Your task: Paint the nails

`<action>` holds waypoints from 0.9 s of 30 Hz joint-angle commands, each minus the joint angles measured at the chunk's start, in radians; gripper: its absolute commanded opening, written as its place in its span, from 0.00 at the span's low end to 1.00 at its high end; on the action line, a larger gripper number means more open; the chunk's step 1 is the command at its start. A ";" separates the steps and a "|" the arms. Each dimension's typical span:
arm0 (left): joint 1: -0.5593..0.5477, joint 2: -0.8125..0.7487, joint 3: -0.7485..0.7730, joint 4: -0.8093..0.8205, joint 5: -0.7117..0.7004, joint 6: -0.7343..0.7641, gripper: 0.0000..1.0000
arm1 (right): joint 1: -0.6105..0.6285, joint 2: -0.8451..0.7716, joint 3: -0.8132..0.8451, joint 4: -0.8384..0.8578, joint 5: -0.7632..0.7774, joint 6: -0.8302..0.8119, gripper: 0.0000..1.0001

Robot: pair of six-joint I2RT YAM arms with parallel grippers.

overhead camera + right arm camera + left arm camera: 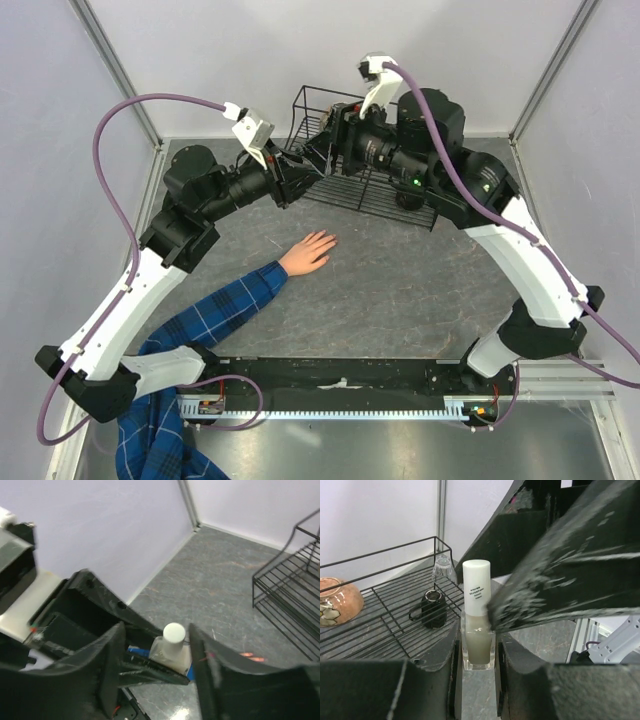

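Note:
A light skin-coloured hand with a blue plaid sleeve lies palm down on the grey table. Its nails are tiny pale tips pointing toward the rack. Above the table's back, my left gripper is shut on the body of a small clear bottle with a white cap, holding it upright. My right gripper is open, one finger on each side of the white cap, with a gap on its left side. The two grippers meet by the rack.
A black wire rack stands at the back of the table. On it sit a brown bowl, a small black object and an upturned clear glass. Pale grey walls close in the back and both sides.

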 commanded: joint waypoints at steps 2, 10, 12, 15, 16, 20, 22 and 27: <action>-0.015 -0.002 0.037 0.017 -0.042 0.057 0.02 | 0.019 0.021 0.046 -0.060 0.125 -0.023 0.51; -0.012 0.001 0.032 0.074 0.068 -0.047 0.02 | 0.019 -0.021 -0.042 -0.018 0.045 -0.074 0.00; 0.000 0.004 0.035 0.118 0.258 -0.086 0.02 | 0.011 -0.066 -0.108 0.041 -0.004 -0.142 0.00; 0.041 0.031 0.015 0.338 0.583 -0.285 0.02 | -0.059 -0.149 -0.232 0.184 -0.380 -0.192 0.00; 0.051 0.039 0.003 0.531 0.648 -0.452 0.02 | -0.090 -0.169 -0.270 0.240 -0.507 -0.153 0.00; 0.116 0.096 -0.052 0.967 0.751 -0.846 0.02 | -0.220 -0.251 -0.556 0.997 -1.060 0.364 0.00; 0.137 0.104 -0.054 1.017 0.736 -0.897 0.02 | -0.230 -0.249 -0.617 1.216 -1.102 0.609 0.00; 0.138 0.090 -0.029 0.833 0.713 -0.754 0.02 | -0.233 -0.252 -0.558 0.929 -1.026 0.378 0.01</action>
